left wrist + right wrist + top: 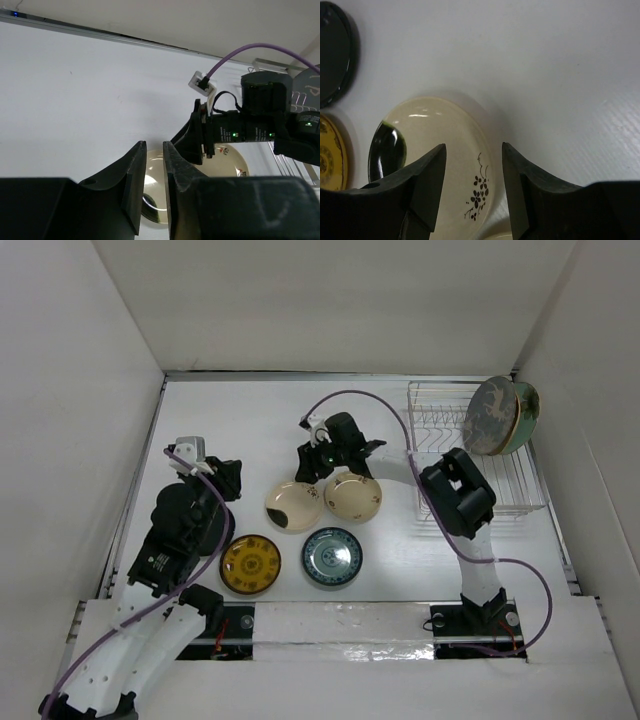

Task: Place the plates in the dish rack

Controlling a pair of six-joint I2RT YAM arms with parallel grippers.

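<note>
Five plates lie on the table: a cream plate with a black flower sprig [293,506], a second cream plate [353,497], a yellow patterned plate [250,563], a blue-green plate [332,556] and a black plate. A grey deer plate [488,415] and a pale green plate [525,412] stand in the dish rack [500,495]. My right gripper [315,470] is open and empty, its jaws straddling the right rim of the sprig plate [435,160] in the right wrist view [473,150]. My left gripper [232,483] is nearly shut and empty [154,146], left of the sprig plate [152,195].
A black plate [335,50] shows at the top left of the right wrist view; my left arm hides it from above. White walls enclose the table on the left, back and right. The right arm's purple cable [350,395] loops over the back.
</note>
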